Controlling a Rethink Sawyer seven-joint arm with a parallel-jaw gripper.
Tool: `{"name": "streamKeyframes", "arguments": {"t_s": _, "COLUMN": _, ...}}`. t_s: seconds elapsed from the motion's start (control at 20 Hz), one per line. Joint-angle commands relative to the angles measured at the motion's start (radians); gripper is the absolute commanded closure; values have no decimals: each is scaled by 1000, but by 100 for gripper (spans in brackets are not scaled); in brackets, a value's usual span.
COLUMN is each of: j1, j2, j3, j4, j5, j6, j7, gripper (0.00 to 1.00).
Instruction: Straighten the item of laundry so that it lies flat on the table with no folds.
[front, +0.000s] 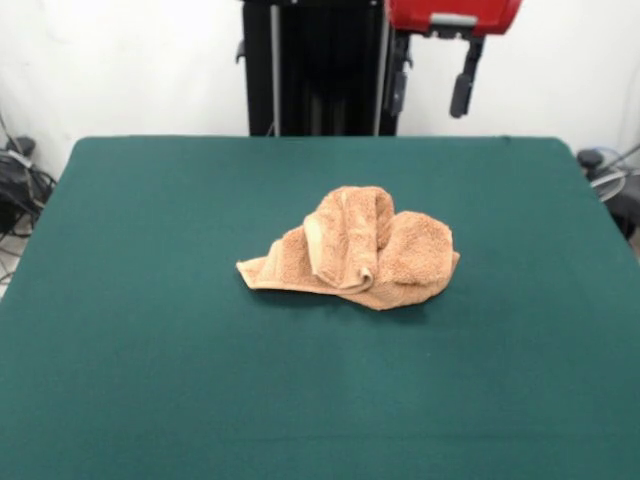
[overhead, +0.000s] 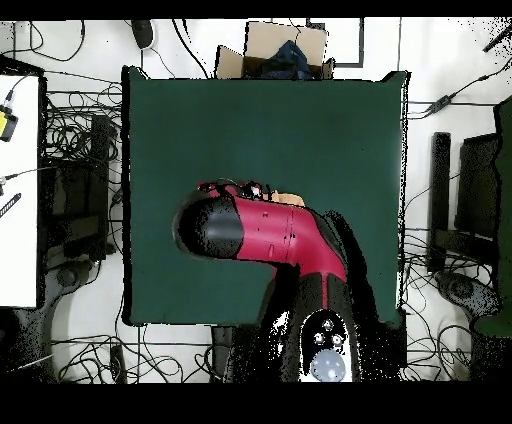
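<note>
- Towel (front: 355, 250) lay crumpled in a heap near the middle of the table (front: 150, 350), slightly toward the far edge by the robot; well apart from every edge.
- One flap was rolled up and folded over the top of the heap, and a flatter corner stuck out toward the picture's left in the front view.
- Gripper (front: 430, 85) hung high above the middle of the table, fingers spread apart, holding nothing, well clear of the towel.
- Step, as judged: straightening not yet begun, approach and first grasp pending.
- Next move probably called for descending on the exposed flat corner or the top flap, pinching one layer only, then pulling outward to unroll.
- Overhead: the arm (overhead: 270, 235) covered nearly all the towel; only a sliver of orange showed at its edge (overhead: 288, 200).
- Gripper could be partly made out overhead.
- How the layers ran under the heap could not be told.
</note>
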Motion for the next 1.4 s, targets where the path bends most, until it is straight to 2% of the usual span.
{"name": "streamKeyframes", "arguments": {"t_s": 0.05, "j1": 0, "j2": 72, "j3": -10, "j4": 74, "j5": -85, "j6": -74, "j7": 118, "gripper": 0}}
{"name": "streamKeyframes", "arguments": {"t_s": 0.65, "j1": 9, "j2": 157, "j3": -37, "j4": 42, "j5": -140, "j6": -161, "j7": 145, "gripper": 0}}
{"name": "streamKeyframes", "arguments": {"t_s": 1.4, "j1": 51, "j2": 268, "j3": -113, "j4": -16, "j5": -146, "j6": -240, "j7": 156, "gripper": 0}}
